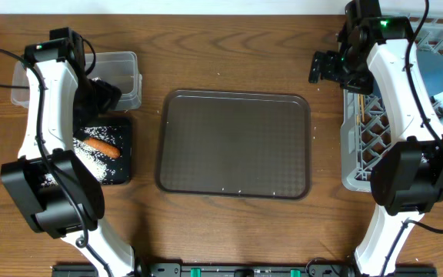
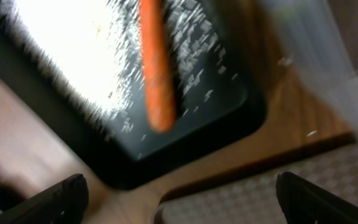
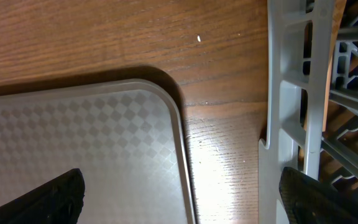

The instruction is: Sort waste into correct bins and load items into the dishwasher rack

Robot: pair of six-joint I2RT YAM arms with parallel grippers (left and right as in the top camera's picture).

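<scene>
Left wrist: carrot [image 2: 156, 68] fwd of claw [image 2: 188, 199]

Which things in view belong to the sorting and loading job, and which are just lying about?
Job in hand: black tray, loose rice, carrot stick, clear tub, dishwasher rack, blue bowl in the rack.

Lying about: brown serving tray.

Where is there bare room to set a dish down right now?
The brown tray is almost wholly bare. Wood strips run between it and the black tray, and between it and the rack. Crowded: clear tub and black tray, under the left arm.
</scene>
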